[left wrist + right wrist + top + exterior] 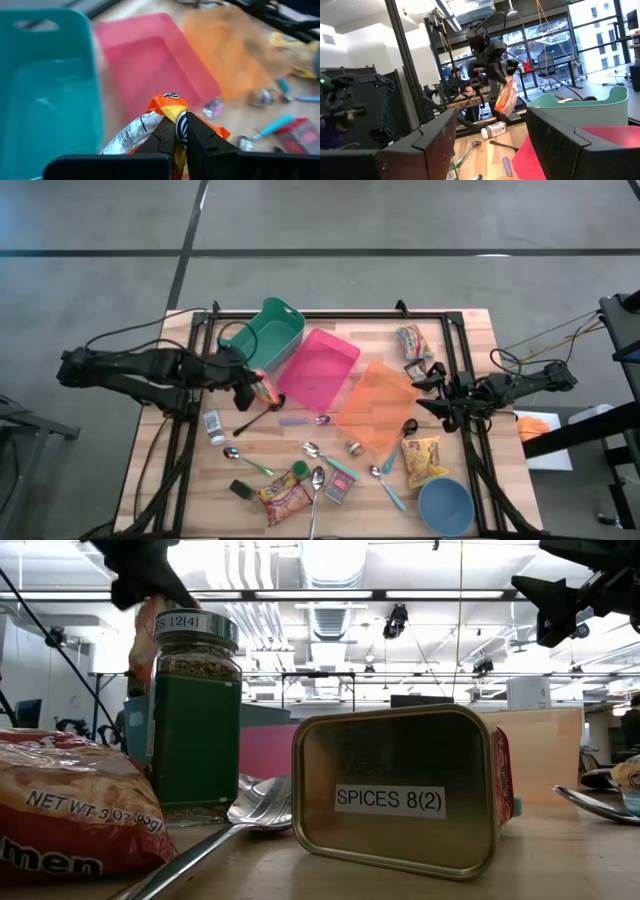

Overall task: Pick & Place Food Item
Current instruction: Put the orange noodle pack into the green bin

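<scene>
Ramen pack [60, 805] and spice tin [400, 795] fill the low view's foreground, w/ a green-labelled spice jar [193, 715] between them.

Left gripper [254, 388] is clenched on an orange snack packet [264, 389]; packet hangs below the fingers, long axis roughly vertical, held off the table. It sits just beside the teal bin [268, 332] and the pink bin [318, 366]; orange bin [378, 406] lies farther toward the right arm. Judged: drop is near, and which bin is meant can't be told from the task line.

Right gripper [432, 392] hangs released, jaws apart, empty, over the orange bin's far edge; left arm does the work.

Left wrist view shows the pinch on the packet's crimped end; right wrist view shows it dangling clear of the table.
</scene>
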Tool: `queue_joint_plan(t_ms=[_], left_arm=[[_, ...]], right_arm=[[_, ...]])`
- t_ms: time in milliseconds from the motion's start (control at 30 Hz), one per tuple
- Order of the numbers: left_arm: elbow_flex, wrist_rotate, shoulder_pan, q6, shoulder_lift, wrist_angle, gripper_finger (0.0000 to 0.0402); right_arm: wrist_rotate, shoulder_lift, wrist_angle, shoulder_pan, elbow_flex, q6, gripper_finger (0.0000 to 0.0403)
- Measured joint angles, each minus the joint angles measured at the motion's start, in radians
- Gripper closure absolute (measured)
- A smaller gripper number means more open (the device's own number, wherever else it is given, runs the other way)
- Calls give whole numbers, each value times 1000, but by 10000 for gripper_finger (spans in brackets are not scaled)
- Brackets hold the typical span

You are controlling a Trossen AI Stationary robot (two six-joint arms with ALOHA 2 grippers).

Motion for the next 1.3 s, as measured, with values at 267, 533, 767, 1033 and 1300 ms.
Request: queue_joint_plan(t_ms=[267, 533, 767, 1033, 1300], left_arm=[[130, -183, 8, 31, 0, -183, 392], [149, -192, 113, 132, 0, -192, 392], [149, -182, 246, 230, 0, -209, 392], [149, -177, 364, 411, 55, -204, 392], [149, -178, 414, 549, 189, -195, 392]], right_arm=[[0, 0, 0, 0, 0, 0, 168], [0, 0, 0, 0, 0, 0, 168], [0, 0, 0, 0, 0, 0, 168], [0, 0, 0, 0, 0, -3, 168], [0, 0, 0, 0, 0, -3, 168]])
